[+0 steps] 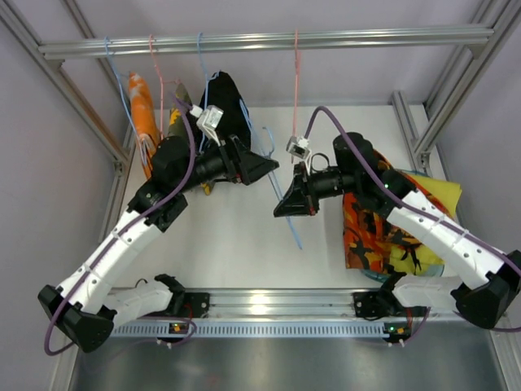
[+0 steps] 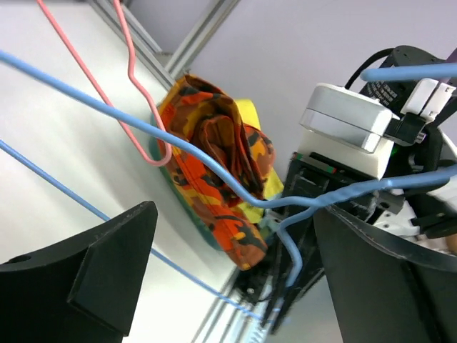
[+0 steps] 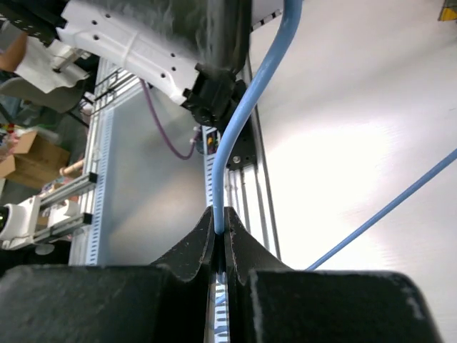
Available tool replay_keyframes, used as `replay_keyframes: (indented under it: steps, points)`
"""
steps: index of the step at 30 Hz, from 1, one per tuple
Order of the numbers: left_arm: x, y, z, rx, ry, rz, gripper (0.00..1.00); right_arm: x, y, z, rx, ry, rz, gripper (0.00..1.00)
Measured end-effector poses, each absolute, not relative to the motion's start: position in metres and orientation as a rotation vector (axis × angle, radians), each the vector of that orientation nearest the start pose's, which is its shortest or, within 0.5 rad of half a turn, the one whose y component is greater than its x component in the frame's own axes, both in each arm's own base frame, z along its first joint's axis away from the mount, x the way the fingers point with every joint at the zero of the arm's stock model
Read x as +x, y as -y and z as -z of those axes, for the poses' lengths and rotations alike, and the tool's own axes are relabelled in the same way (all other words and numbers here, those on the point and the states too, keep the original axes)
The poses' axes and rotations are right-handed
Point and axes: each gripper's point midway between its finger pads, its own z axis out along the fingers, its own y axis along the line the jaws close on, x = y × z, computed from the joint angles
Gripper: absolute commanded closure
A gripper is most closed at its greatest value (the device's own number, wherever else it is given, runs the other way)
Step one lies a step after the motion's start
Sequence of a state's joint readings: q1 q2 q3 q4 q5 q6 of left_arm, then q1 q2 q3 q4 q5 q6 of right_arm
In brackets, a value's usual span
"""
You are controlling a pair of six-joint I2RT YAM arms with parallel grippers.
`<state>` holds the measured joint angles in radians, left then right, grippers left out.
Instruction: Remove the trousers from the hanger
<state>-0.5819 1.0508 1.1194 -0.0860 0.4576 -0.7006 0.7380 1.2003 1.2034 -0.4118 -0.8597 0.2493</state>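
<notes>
A blue wire hanger (image 1: 281,204) is off the top rail and slants down over the table's middle. My right gripper (image 1: 286,208) is shut on its wire; in the right wrist view the wire (image 3: 243,114) runs straight into the closed fingertips (image 3: 220,230). My left gripper (image 1: 264,167) is open, and the hanger's wire (image 2: 214,168) passes between its spread fingers (image 2: 93,271) without being gripped. Black trousers (image 1: 230,98) hang behind the left gripper near the rail. I cannot tell which hanger holds them.
An orange garment (image 1: 142,114) hangs at the left on the rail (image 1: 269,41), beside pink and blue hangers. A pile of orange camouflage and yellow clothes (image 1: 370,224) lies at the right, also in the left wrist view (image 2: 214,157). Frame posts stand at both sides.
</notes>
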Motion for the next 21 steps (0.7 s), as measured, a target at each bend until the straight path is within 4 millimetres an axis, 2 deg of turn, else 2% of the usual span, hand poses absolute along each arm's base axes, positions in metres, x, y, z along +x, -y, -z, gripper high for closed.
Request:
replay_keyframes:
  steps: [6, 11, 14, 17, 21]
  points:
    - [0.222, 0.268, -0.412, 0.415, -1.611, 1.279, 0.02, 0.116, -0.292, -0.325, -1.121, -1.762, -1.462, 1.00]
    - [0.231, 0.248, -0.440, 0.387, -1.516, 1.185, 0.02, 0.082, -0.260, -0.321, -1.205, -1.682, -1.408, 1.00]
    - [0.237, 0.242, -0.446, 0.362, -1.494, 1.142, 0.02, 0.069, -0.243, -0.313, -1.206, -1.663, -1.369, 1.00]
    - [0.244, 0.237, -0.444, 0.336, -1.501, 1.118, 0.02, 0.070, -0.231, -0.314, -1.148, -1.666, -1.328, 1.00]
    - [0.252, 0.234, -0.442, 0.311, -1.511, 1.096, 0.02, 0.090, -0.216, -0.322, -0.988, -1.698, -1.263, 1.00]
